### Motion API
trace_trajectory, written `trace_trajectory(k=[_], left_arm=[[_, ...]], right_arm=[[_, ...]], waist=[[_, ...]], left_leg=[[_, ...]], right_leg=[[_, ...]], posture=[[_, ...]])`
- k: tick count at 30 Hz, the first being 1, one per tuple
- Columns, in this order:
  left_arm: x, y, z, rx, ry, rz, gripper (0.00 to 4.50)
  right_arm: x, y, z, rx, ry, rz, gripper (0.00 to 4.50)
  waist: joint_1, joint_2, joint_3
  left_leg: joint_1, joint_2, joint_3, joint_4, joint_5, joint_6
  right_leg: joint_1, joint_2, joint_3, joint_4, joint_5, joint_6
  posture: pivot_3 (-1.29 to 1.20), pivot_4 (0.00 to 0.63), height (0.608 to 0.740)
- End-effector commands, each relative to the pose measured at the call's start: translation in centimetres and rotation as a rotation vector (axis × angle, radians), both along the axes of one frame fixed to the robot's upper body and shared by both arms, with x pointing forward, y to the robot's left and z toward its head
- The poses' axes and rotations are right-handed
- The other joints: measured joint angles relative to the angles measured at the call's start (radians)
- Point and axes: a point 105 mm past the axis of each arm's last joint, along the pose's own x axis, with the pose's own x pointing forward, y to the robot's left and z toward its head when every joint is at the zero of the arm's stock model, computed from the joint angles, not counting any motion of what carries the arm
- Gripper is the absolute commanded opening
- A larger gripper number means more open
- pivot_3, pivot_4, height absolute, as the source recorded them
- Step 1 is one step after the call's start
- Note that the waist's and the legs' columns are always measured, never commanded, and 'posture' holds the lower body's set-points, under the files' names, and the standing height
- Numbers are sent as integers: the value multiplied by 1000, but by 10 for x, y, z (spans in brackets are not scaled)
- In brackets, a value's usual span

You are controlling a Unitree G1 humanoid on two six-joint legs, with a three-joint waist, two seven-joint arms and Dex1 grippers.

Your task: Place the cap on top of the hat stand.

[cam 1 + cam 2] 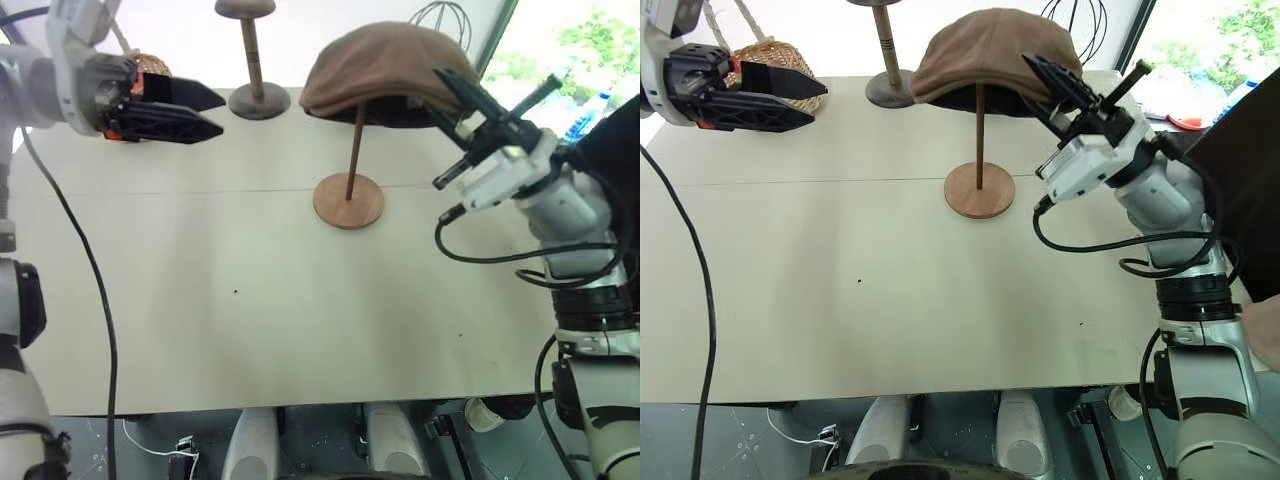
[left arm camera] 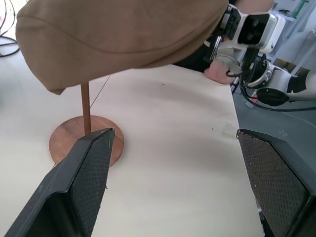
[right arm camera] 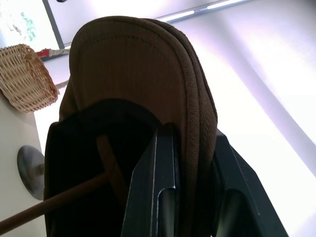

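Note:
The brown cap (image 1: 385,65) is held over the top of the hat stand, whose thin rod (image 1: 355,150) rises from a round base (image 1: 349,200) at the middle of the table. My right gripper (image 1: 1040,75) reaches up from the right and is shut on the cap's right edge; in the right wrist view the fabric rim (image 3: 190,98) runs between its two black fingers. The stand's top disc is hidden under the cap. My left gripper (image 1: 220,114) hangs open and empty at the far left, pointing toward the stand and well clear of it.
A wicker basket (image 1: 775,60) sits behind the left gripper. A darker stand with a thick post (image 1: 255,70) stands at the back, and a black wire head form (image 1: 445,18) behind the cap. The pale table (image 1: 250,300) spreads bare toward its front edge.

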Motion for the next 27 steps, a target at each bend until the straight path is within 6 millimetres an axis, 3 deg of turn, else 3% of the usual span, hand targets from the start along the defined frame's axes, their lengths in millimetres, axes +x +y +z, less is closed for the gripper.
trace_trajectory(k=[1, 8, 18, 21, 27], left_arm=[[-6, -1, 22, -23, -74, -10, 4166], [-6, 0, 25, -24, -77, 0, 4166], [-8, 1, 30, -15, -88, 12, 4166], [-8, 1, 30, -17, -91, 12, 4166], [-6, -2, 31, -21, -93, 7, 4166]], right_arm=[[2, 10, 10, 50, -59, 49, 646], [17, 10, -16, 48, -8, 61, 646], [11, 10, -36, -26, 9, 94, 646], [13, 10, -44, -42, 60, 84, 1463], [11, 9, -50, -94, 105, 56, 4461]], waist=[[-1, 0, 0], [4, 0, 0], [0, 0, 0], [0, 0, 0], [1, 0, 0]], left_leg=[[1, 0, 0, 0, 0, 0], [2, 0, 0, -1, 0, 0], [3, 0, 0, -1, 0, 0], [4, 0, 0, -1, 0, 0], [5, 0, 0, 0, 0, 0]], right_leg=[[1, 0, 0, 0, 0, 0], [2, 0, 0, 0, 0, 1], [3, 0, 0, 0, 0, 1], [4, 0, 0, 0, -1, 0], [5, 0, 0, 0, -1, 0]], posture=[[0, 150, 728], [0, 150, 728], [0, 150, 728], [0, 150, 728], [0, 150, 728]])
